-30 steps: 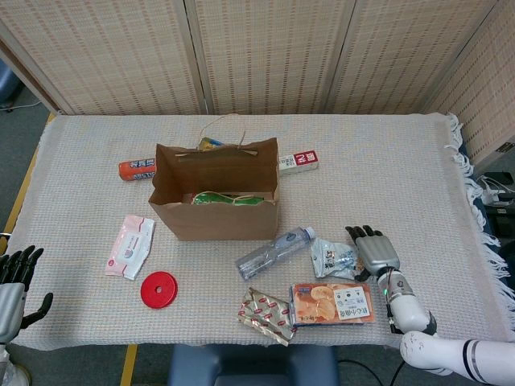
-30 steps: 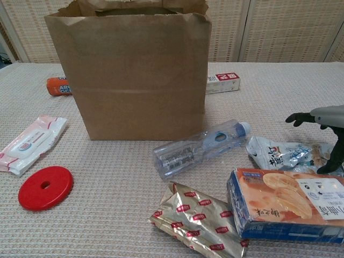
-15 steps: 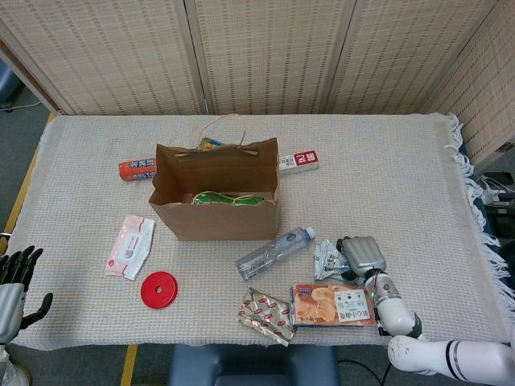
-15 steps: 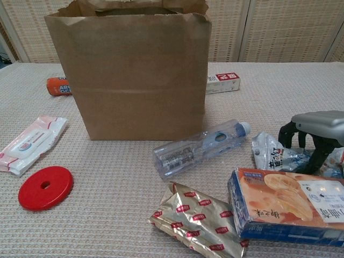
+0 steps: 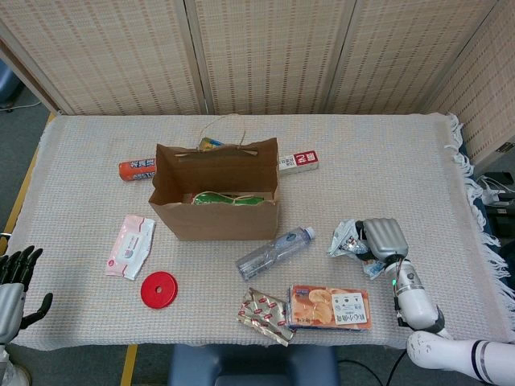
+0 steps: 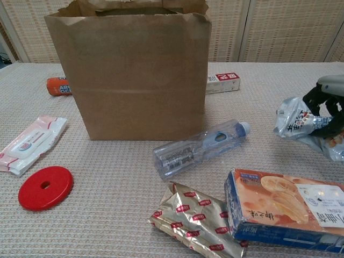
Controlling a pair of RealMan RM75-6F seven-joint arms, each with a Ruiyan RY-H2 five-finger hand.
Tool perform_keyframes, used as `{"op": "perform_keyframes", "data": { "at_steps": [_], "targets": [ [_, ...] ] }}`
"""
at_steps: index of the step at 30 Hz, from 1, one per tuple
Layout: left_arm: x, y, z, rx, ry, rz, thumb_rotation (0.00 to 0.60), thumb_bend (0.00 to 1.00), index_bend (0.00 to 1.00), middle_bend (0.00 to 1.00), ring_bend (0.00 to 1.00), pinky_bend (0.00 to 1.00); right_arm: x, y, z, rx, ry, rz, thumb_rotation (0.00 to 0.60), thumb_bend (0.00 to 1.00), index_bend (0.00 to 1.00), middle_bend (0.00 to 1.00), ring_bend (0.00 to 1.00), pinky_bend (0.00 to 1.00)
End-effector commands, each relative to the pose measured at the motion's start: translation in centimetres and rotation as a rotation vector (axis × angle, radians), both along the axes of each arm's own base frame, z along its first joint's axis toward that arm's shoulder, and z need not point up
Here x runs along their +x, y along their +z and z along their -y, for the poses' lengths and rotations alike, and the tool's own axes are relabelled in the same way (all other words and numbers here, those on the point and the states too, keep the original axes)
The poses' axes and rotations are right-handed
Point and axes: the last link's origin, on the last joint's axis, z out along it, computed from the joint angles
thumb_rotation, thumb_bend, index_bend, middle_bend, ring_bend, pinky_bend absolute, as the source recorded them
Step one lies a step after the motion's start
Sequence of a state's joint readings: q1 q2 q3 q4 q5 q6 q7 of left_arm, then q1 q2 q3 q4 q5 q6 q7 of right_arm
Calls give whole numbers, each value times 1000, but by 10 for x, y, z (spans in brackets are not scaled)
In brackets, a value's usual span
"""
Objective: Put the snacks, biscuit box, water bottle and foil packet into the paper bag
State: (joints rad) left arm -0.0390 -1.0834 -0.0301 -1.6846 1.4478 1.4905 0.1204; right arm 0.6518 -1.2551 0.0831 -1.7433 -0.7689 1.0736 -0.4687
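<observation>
The left hand (image 5: 12,285) idles off the counter's (image 5: 402,161) near left edge, fingers apart. The paper bag (image 5: 216,193) stands left of the right hand (image 5: 385,239), whose fingers clamp the snack packet (image 5: 351,240); water bottle (image 5: 273,252), foil packet (image 5: 264,314) and biscuit box (image 5: 331,305) lie nearby.

A matt, creased brown paper bag (image 6: 137,75) stands on a coarse woven cloth table cover (image 5: 386,177). The water bottle (image 6: 197,149) is clear, glossy plastic. The foil packet (image 6: 196,226) is shiny and crinkled, the biscuit box (image 6: 285,209) smooth printed card, and the red disc (image 6: 45,187) smooth plastic.
</observation>
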Motion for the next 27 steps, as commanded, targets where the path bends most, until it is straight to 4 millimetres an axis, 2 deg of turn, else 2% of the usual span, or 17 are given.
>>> {"op": "perform_keyframes", "data": {
  "at_steps": [1,7,11,14,17,18,20,23,24,25,27],
  "targets": [
    [0,0,0,0,0,0,600,374,0,0,0,0,13,32,11,-105,20,95,600,420,808,627,687,816],
    [0,-1,0,0,2,-1,600,374,0,0,0,0,54,82,33,-289,121,249,600,419,809,627,687,817],
    [0,-1,-1,-1,1,-2,600,374,0,0,0,0,96,110,44,-404,219,351,600,420,809,627,687,817],
    [0,-1,-1,-2,2,-2,600,374,0,0,0,0,131,121,48,-481,306,418,600,420,809,627,686,817],
    [1,-1,-1,-3,2,-2,600,375,0,0,0,0,159,121,49,-516,367,450,600,420,809,628,686,818],
    [1,-1,-1,-2,0,-2,600,374,0,0,0,0,175,116,47,-505,404,460,600,420,809,628,686,817],
    [1,-1,-1,-1,-3,-4,600,374,0,0,0,0,193,108,44,-484,454,445,600,419,809,628,686,817],
    [1,-1,0,-1,-3,-4,600,374,0,0,0,0,200,105,43,-482,473,434,600,420,809,629,685,817],
    [0,-1,0,-1,-2,-3,600,374,0,0,0,0,208,101,41,-477,503,421,600,419,811,630,685,817],
    [0,-1,0,0,3,3,600,374,0,0,0,0,237,84,35,-447,609,388,600,420,813,632,685,817],
    [-1,0,0,-1,2,7,600,375,0,0,0,0,250,71,36,-475,636,378,600,420,818,637,685,817]
  ]
}}
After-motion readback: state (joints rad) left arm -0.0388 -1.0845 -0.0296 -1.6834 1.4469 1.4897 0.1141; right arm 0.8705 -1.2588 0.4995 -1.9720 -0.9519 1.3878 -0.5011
